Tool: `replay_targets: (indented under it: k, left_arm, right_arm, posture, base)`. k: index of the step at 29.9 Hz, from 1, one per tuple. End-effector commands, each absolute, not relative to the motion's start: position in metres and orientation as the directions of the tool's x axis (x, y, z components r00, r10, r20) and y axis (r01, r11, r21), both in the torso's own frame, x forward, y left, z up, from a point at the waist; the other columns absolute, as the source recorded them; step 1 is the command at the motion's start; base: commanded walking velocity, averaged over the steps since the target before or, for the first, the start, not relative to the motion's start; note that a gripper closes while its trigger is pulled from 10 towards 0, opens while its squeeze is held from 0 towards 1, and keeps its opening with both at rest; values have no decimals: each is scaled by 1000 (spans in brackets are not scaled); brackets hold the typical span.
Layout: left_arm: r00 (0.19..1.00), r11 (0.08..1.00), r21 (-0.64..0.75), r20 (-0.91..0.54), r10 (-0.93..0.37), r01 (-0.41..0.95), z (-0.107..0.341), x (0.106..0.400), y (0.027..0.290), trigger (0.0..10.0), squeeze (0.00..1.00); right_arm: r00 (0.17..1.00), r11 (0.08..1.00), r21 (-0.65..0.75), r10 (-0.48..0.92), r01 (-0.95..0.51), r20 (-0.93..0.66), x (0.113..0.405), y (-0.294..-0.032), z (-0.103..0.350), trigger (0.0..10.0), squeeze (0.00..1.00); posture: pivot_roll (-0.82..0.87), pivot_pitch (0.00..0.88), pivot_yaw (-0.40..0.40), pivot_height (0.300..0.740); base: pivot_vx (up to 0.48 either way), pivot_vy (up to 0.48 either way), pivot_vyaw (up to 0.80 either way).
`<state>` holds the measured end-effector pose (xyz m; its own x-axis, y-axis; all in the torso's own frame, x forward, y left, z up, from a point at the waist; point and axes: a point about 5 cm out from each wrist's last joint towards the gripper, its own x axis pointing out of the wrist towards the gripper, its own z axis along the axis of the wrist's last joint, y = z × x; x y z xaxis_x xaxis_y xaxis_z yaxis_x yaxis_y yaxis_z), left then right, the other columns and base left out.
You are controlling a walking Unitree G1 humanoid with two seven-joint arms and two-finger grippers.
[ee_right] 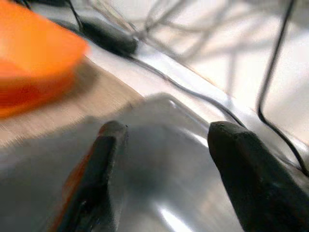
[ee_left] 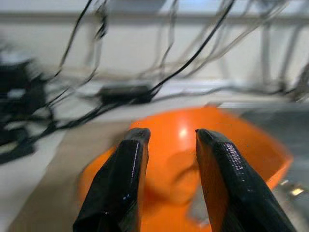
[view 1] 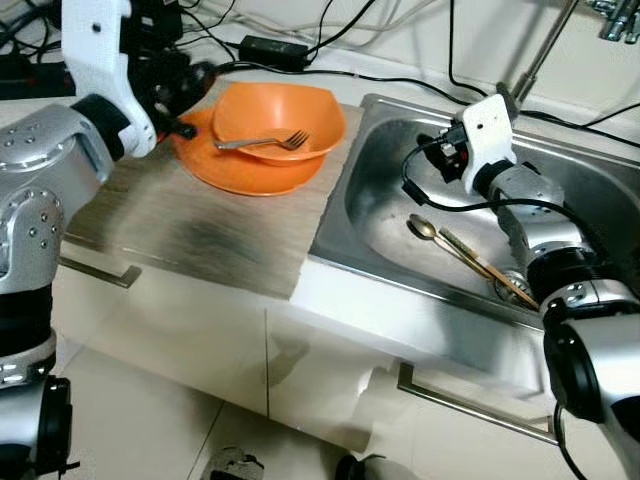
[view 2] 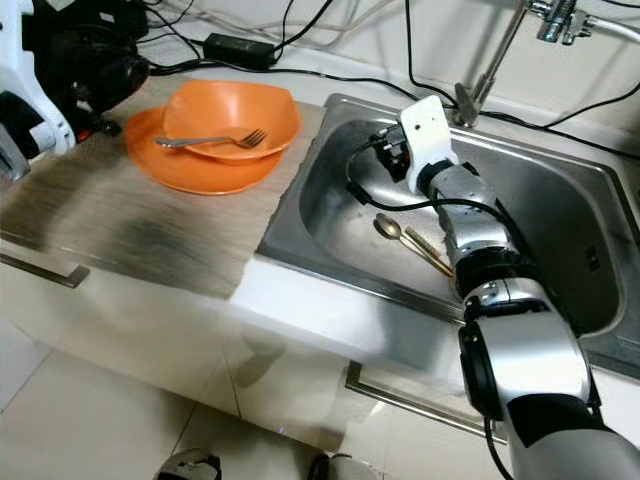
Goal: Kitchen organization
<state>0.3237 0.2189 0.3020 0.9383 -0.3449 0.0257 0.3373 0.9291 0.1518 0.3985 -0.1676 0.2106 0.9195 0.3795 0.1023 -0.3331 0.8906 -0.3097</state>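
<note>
An orange bowl [view 1: 278, 118] rests on an orange plate [view 1: 238, 172] on the wooden counter, with a metal fork [view 1: 266, 142] lying in the bowl. In the steel sink [view 1: 378, 195] lie a spoon [view 1: 424, 228] and a pair of chopsticks [view 1: 486, 266]. My left gripper [ee_left: 171, 135] hovers open at the plate's left edge, pointing at the bowl, with nothing between its fingers. My right gripper [ee_right: 164, 128] is open and empty, above the sink near its back left corner, a little beyond the spoon.
Black cables and a power adapter [view 1: 272, 50] run along the wall behind the counter. The faucet pipe [view 1: 540, 52] rises behind the sink. White cabinet fronts with metal handles [view 1: 470, 405] lie below. Bare wooden counter [view 1: 190, 235] spreads in front of the plate.
</note>
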Motion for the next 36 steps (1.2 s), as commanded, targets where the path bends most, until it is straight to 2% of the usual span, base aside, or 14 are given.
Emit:
replay_targets:
  k: [1,2,4,6,8,14,18,27,34,35,36]
  left_arm:
    - [934,923,165,22,-355,347,297,325,222,10000,0]
    - [904,898,167,71,-422,406,299,320,221,10000,1000]
    - [878,878,172,105,-467,447,301,317,220,10000,1000]
    - [825,815,295,128,-550,498,295,304,226,10000,1000]
    - [822,808,330,139,-553,488,288,300,236,10000,1000]
    - [807,742,389,-6,-591,546,262,298,240,10000,1000]
    - [817,755,421,53,-574,503,251,304,236,10000,1000]
    - [870,787,483,97,-483,383,233,319,231,10000,1000]
    - [860,806,442,132,-493,394,225,325,228,10000,1000]
    - [853,802,441,138,-504,402,223,327,225,10000,898]
    - [842,799,434,150,-519,415,221,328,221,10000,659]
  right_arm:
    - [906,914,-253,372,-318,201,392,-167,222,10000,0]
    - [899,920,-225,370,-320,236,387,-165,225,10000,0]
    - [894,924,-207,369,-322,254,385,-164,226,10000,0]
    - [880,927,-176,371,-331,298,374,-162,227,10000,0]
    - [868,931,-134,366,-341,336,361,-161,228,10000,0]
    - [863,920,-66,385,-386,327,329,-161,216,10000,0]
    - [853,898,-19,424,-440,302,310,-151,202,10000,0]
    - [841,875,14,462,-485,280,303,-138,199,10000,0]
    - [829,857,20,493,-515,265,299,-132,197,10000,0]
    - [828,855,24,496,-519,261,299,-131,196,10000,0]
    - [828,853,27,498,-522,258,298,-129,196,10000,0]
  posture:
    - [113,42,-86,740]
    - [105,38,-78,740]
    - [105,38,-78,740]
    - [74,30,-58,740]
    - [66,27,-54,740]
    - [37,21,-61,740]
    - [22,13,-71,740]
    - [-3,0,-75,740]
    - [-15,0,-78,740]
    - [-17,0,-78,740]
    - [-18,0,-77,740]
  base:
    - [0,0,0]
    - [0,0,0]
    - [0,0,0]
    - [0,0,0]
    - [0,0,0]
    - [0,0,0]
    - [0,0,0]
    - [0,0,0]
    - [0,0,0]
    - [0,0,0]
    - [0,0,0]
